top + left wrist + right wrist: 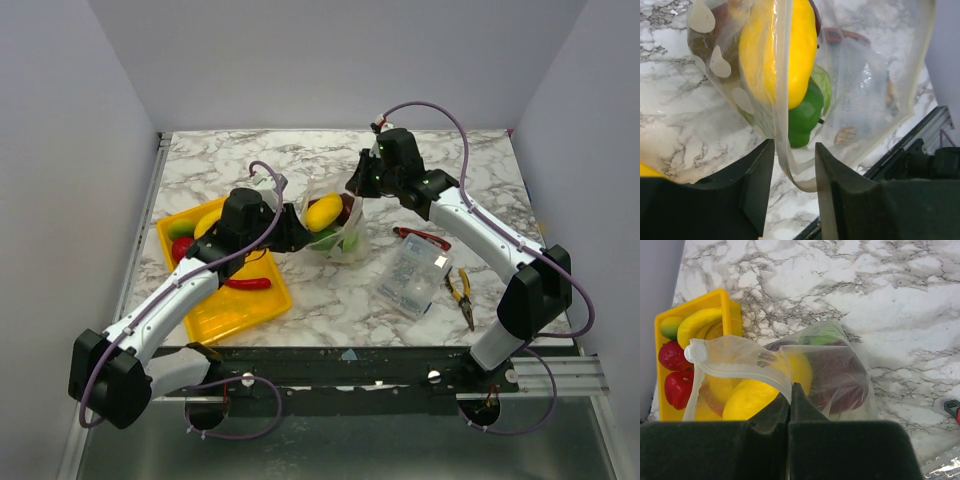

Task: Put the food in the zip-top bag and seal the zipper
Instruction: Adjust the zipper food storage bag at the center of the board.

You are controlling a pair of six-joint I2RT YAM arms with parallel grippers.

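Note:
The clear zip-top bag (340, 232) sits mid-table holding a yellow lemon (323, 212), a dark red fruit (840, 380) and a green pepper (802, 115). My right gripper (790, 390) is shut on the bag's zipper (740, 371) at the mouth edge, holding it up; it shows in the top view (355, 190). My left gripper (792, 172) is open at the bag's left side, and the pale zipper (782, 150) hangs loose between its jaws. The top view shows the left gripper (296, 228) too. A banana (207, 222), red fruits (672, 355) and a red chili (247, 283) lie in the yellow tray (240, 310).
A clear plastic box (415, 278), yellow-handled pliers (460, 290) and a red-handled tool (420, 238) lie right of the bag. The yellow tray is close behind my left arm. The table's front edge is near in the left wrist view (920, 135).

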